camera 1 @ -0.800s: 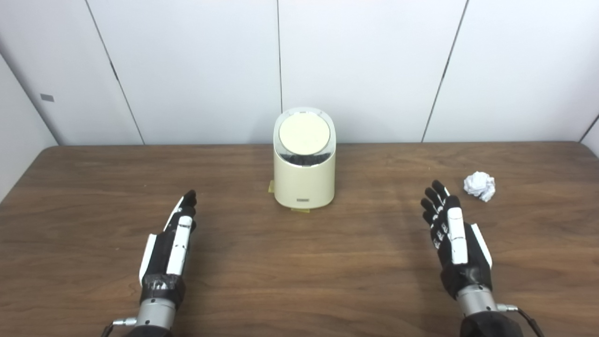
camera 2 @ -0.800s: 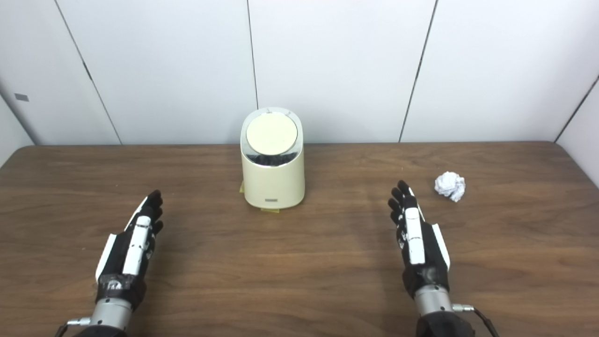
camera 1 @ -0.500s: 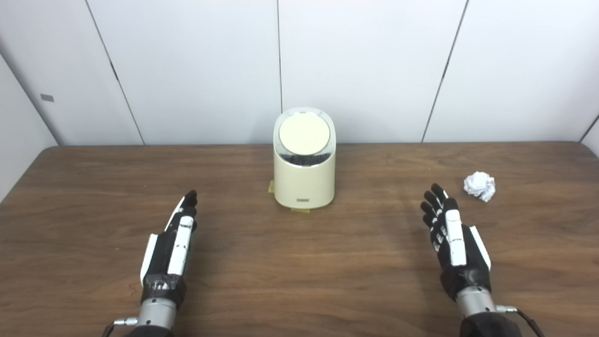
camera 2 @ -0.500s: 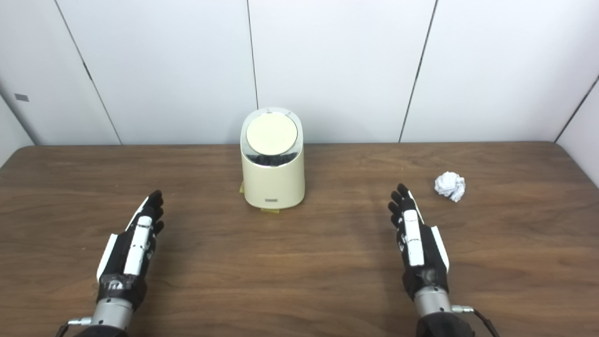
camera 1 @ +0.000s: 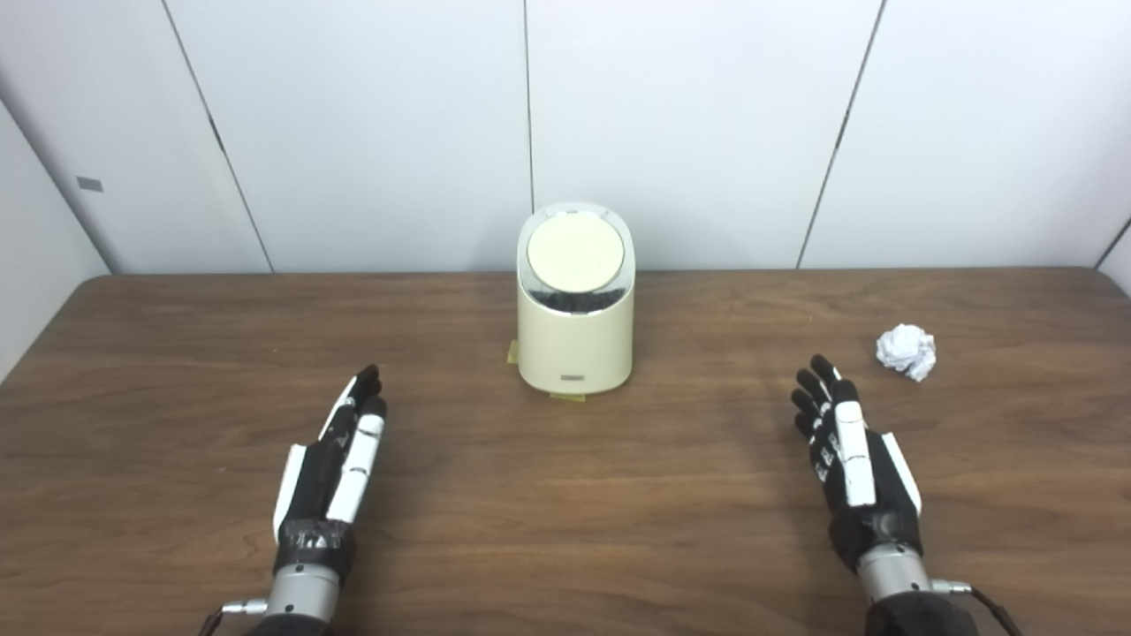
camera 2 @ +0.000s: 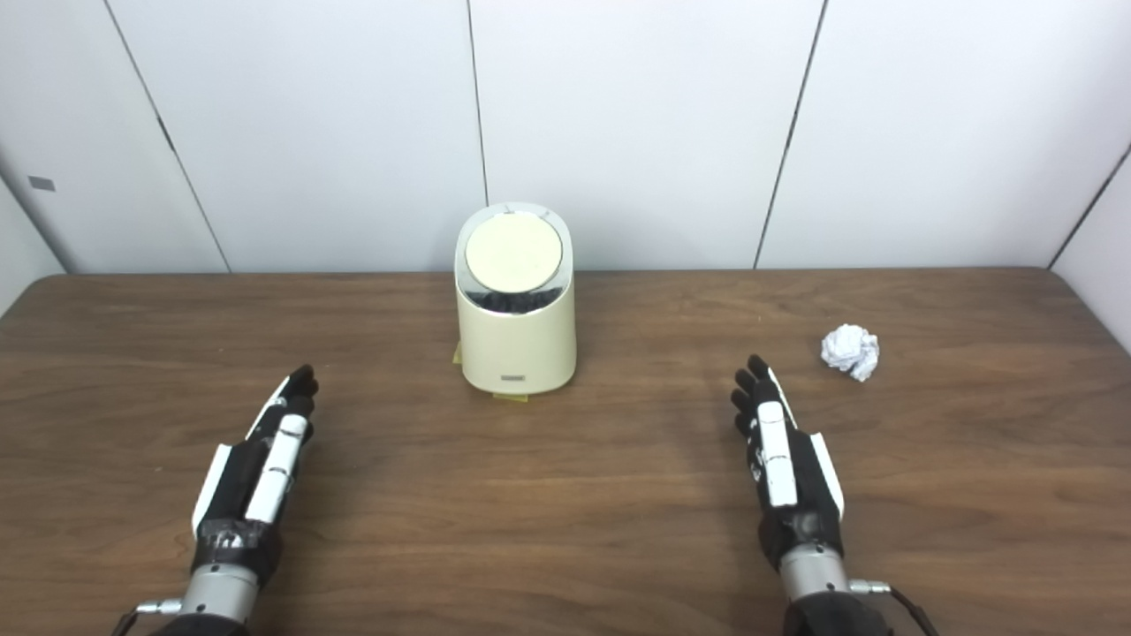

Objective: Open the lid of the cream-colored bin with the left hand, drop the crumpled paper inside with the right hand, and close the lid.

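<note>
Crumpled paper (camera 1: 905,350) waits for you at about 2 o'clock on the bench (camera 1: 565,495), well apart from the bin and untouched.

Nearest to you, at roughly 7 o'clock, your left robot hand (camera 1: 331,459) hovers low over the wood with its fingers stretched out straight and close together, pointing away from you; it holds nothing. At roughly 5 o'clock your right robot hand (camera 1: 853,459) is posed the same way, fingers extended and slightly fanned, palm turned inward, also holding nothing. Its fingertips (camera 1: 817,380) point away from you and slightly left, past the paper ball, which lies near them, farther out and to the right, with a clear gap between.

Farther out, at 12 o'clock near the far edge of the bench, you see the cream-colored bin (camera 1: 574,340) standing upright. Its round lid (camera 1: 575,252) is down, with a dark strip visible just beneath the lid's front edge. Small bits of yellowish tape (camera 1: 565,397) show on the bench at the bin's base.

Behind the bench rises a wall of white panels (camera 1: 689,124).
</note>
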You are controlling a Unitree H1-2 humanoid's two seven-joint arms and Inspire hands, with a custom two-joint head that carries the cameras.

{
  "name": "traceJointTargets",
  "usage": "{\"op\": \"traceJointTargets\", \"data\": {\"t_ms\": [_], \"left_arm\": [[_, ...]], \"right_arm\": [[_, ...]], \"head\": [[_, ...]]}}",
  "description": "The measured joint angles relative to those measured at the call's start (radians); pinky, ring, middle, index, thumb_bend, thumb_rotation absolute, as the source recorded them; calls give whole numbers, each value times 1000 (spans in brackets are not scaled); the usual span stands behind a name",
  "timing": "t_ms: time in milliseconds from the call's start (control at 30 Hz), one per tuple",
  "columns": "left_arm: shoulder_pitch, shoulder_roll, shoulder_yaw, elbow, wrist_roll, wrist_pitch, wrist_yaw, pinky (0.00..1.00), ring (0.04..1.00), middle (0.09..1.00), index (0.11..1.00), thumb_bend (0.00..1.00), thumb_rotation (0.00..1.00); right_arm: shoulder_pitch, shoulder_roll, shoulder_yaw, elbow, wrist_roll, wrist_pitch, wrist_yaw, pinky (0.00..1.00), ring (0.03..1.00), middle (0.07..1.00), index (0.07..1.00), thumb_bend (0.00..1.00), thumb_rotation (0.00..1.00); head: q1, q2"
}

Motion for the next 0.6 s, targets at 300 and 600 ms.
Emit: {"op": "traceJointTargets", "data": {"t_ms": [300,600], "left_arm": [[-190,9,-22,10,60,72,25,941,956,956,977,751,505],[-473,57,-96,95,204,215,6,911,943,970,999,828,515]], "right_arm": [[-24,-32,-16,102,21,-116,24,972,947,955,975,548,1000],[-45,-33,-11,141,16,-153,31,969,939,948,972,539,1000]], "head": [[44,-38],[43,-40]]}}
